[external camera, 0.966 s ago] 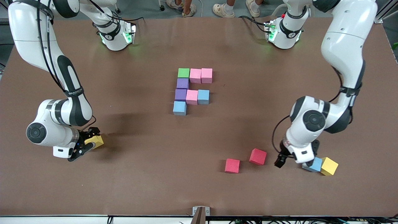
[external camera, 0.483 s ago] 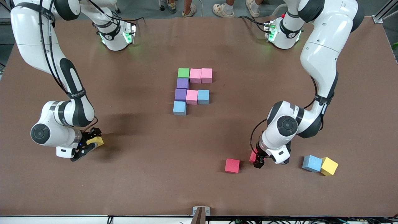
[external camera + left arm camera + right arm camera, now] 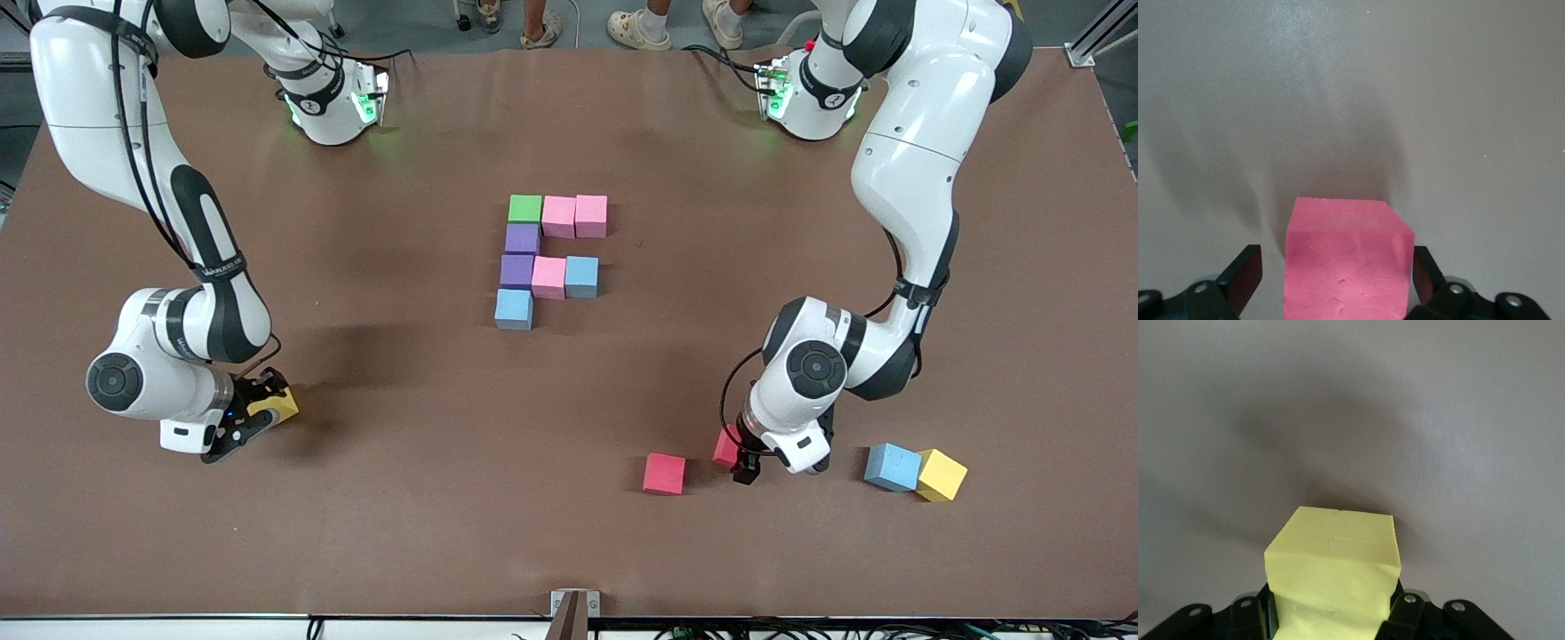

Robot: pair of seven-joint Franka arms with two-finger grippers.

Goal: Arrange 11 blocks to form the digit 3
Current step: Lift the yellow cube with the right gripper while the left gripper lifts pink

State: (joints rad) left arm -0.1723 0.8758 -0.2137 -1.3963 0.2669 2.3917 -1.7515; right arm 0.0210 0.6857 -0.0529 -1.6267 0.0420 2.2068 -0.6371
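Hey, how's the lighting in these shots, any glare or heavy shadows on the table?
Front view: soft pale sheen on the table near the bases, diffuse arm shadows by both grippers. Left wrist view: bright glare patch up top, dark shadow fanning out from the red cube. Right wrist view: broad blurry shadow around the yellow cube.

From high across the table (image 3: 569, 551) we face both bases; each wrist camera looks closely down past its fingers, sharing tabletop.

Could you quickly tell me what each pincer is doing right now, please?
Left pincer: open, straddling a red cube, not yet gripping.
Right pincer: shut on a yellow cube.
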